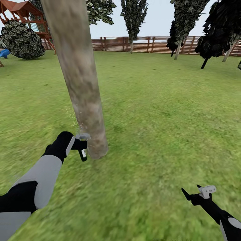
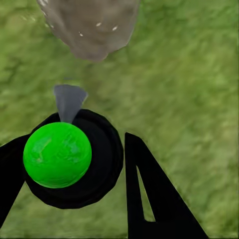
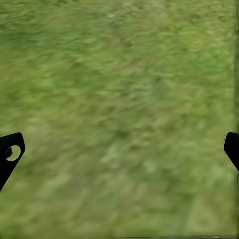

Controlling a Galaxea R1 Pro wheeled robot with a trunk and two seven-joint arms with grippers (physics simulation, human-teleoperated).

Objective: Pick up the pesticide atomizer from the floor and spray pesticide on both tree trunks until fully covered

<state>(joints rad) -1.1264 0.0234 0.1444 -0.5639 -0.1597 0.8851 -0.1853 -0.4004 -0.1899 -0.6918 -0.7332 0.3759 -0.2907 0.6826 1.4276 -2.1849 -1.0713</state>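
In the head view, the left gripper (image 1: 81, 144) holds the pesticide atomizer (image 1: 82, 153) just beside the base of a tree trunk (image 1: 77, 73), pale specks dotting the bark: spraying seems under way. The left wrist view shows the atomizer's top glowing green between closed fingers (image 2: 149, 194), nozzle toward the trunk. The right wrist view shows the right gripper (image 3: 119, 149) spread open over grass (image 3: 119, 89). Next, probably, sweep spray higher.

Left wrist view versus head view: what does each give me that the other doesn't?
Left wrist view alone: the pesticide atomizer seen end-on, its top glowing green, and its grey nozzle aimed at the tree trunk.

Head view alone: the right gripper open over the grass, the fence, and distant trees.

Both: the left gripper holding the atomizer against the trunk's base, white specks on the bark, and grass.
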